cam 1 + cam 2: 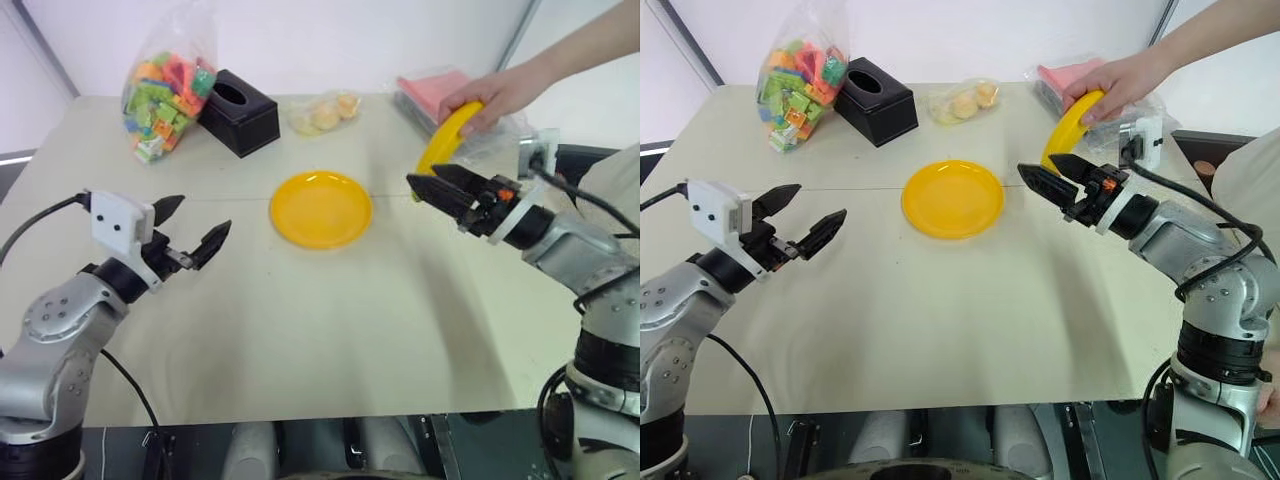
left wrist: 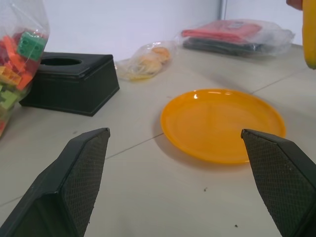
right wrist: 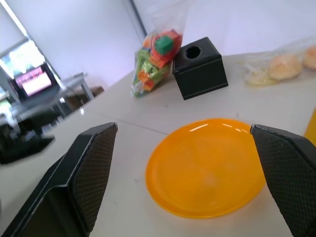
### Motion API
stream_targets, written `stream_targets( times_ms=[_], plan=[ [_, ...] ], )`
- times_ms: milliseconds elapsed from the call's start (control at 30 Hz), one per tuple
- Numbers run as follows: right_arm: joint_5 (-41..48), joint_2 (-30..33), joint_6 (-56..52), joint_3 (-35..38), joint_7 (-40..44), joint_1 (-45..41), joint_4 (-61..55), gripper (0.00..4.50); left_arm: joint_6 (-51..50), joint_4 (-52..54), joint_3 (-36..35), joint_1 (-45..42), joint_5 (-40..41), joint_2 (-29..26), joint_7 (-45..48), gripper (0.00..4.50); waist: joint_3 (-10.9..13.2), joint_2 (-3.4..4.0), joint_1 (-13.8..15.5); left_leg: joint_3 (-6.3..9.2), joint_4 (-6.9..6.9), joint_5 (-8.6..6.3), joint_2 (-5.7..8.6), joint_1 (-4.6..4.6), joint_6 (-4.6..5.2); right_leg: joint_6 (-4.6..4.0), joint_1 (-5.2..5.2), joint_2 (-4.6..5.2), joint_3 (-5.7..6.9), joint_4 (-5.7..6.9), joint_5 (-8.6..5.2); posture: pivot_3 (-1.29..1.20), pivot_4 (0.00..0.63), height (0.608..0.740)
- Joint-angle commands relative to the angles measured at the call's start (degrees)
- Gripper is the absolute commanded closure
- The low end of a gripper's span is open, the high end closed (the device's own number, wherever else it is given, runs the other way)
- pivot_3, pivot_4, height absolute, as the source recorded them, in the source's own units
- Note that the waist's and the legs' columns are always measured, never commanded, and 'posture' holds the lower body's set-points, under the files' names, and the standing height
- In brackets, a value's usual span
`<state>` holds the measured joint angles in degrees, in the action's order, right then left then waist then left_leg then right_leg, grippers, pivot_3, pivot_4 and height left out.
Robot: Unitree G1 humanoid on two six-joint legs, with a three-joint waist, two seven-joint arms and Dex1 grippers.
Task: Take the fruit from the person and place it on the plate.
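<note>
We see the banana [image 1: 447, 137] held up off the table [image 1: 300, 320] by the person's hand [image 1: 500, 95], which grips its upper end; its long axis runs steeply down and toward our left, with the lower tip hanging free just beyond our right gripper [image 1: 440, 185]. That gripper stands with its two black fingers spread wide and empty, pointing roughly level toward the plate [image 1: 321, 208], so the fruit lies just above and behind its fingertips, not yet between them. We judge the right arm to be the one for the handover: it is right beside the banana, while our left gripper [image 1: 190, 232], also spread wide and holding nothing, hovers well apart on the far side of the plate. To take the fruit we would likely need to bring the fingers around the free lower part, below the person's hand. The plate sits bare between the two grippers, near the right one, with nothing blocking the way to it. Farther back are a black box [image 1: 238, 112], a bag of coloured blocks [image 1: 165, 95], a clear bag of small round things [image 1: 325, 112] and a wrapped red packet [image 1: 432, 88], all well out of the path.
</note>
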<state>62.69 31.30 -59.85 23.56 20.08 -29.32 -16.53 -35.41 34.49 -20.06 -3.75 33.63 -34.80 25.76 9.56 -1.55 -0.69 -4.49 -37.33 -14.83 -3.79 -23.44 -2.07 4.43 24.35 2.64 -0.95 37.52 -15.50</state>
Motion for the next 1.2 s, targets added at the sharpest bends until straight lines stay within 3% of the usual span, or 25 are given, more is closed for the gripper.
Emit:
stream_targets(
  times_ms=[33, 167, 233, 367, 500, 733, 1200],
  plan=[
    [7.68, -0.62, -3.23, 3.64, -9.84, -2.34, -0.44, 0.08, 1.74, 1.69, -0.02, -0.24, -0.55, 0.15, -0.36, 0.00, 0.00, 0.00, 0.02, 0.00, -0.01, 0.00, 0.00, 0.00, 0.00, 0.00, 0.00, 0.01, 0.00, 0.00, 0.00, 0.00, 0.150, 0.740],
    [11.39, 0.57, -6.02, 3.78, -18.55, -4.25, 1.56, 0.08, -0.70, 1.70, -2.88, -4.26, 5.87, 2.09, -2.79, 0.00, 0.00, 0.00, 0.04, 0.01, -0.02, 0.00, 0.00, -0.01, 0.00, 0.00, 0.00, 0.00, 0.00, 0.00, 0.00, 0.00, 0.150, 0.740],
    [12.56, 0.63, -6.45, 3.28, -20.80, -4.81, 1.97, 0.08, -3.46, 2.69, -5.44, -8.01, 18.18, 2.90, -3.64, 0.00, 0.00, 0.00, 0.01, 0.03, -0.03, 0.00, 0.00, -0.02, 0.00, 0.01, 0.00, 0.00, 0.01, 0.00, 0.00, 0.00, 0.150, 0.740],
    [13.35, 0.61, -6.28, 1.81, -23.49, -5.19, 1.79, 0.08, -7.50, 3.31, -7.38, -9.71, 31.36, 0.34, -4.20, 0.00, -0.01, 0.01, -0.41, 0.05, -0.05, 0.00, 0.00, -0.05, 0.00, 0.02, 0.00, -0.01, 0.00, 0.00, 0.01, 0.00, 0.150, 0.740],
    [12.88, -0.12, -4.80, 0.85, -24.33, -5.22, 1.77, 0.08, -9.55, 3.35, -7.74, -8.54, 39.61, -3.31, -3.75, 0.00, -0.01, 0.02, -0.42, 0.07, -0.03, 0.00, -0.03, -0.01, 0.01, 0.02, 0.00, -0.06, -0.02, 0.00, 0.01, 0.00, 0.150, 0.740],
    [8.28, -0.03, -1.18, -1.61, -22.25, -7.85, 5.53, 0.08, -10.40, 3.09, -6.36, -6.97, 43.93, -8.74, -2.46, 0.00, -0.01, 0.02, -0.11, 0.04, -0.04, 0.00, 0.00, -0.01, 0.01, 0.02, 0.00, -0.04, -0.01, 0.00, 0.00, 0.00, 0.150, 0.740],
    [-9.23, -1.48, 9.05, -7.43, -10.69, -12.45, 16.81, 0.08, -9.01, 4.07, -5.19, -5.92, 42.62, -11.53, -4.15, 0.00, -0.01, 0.02, -0.14, 0.00, 0.03, 0.00, 0.00, -0.02, 0.00, 0.01, 0.04, -0.04, -0.02, -0.06, 0.00, 0.00, 0.150, 0.740]
  ],
)
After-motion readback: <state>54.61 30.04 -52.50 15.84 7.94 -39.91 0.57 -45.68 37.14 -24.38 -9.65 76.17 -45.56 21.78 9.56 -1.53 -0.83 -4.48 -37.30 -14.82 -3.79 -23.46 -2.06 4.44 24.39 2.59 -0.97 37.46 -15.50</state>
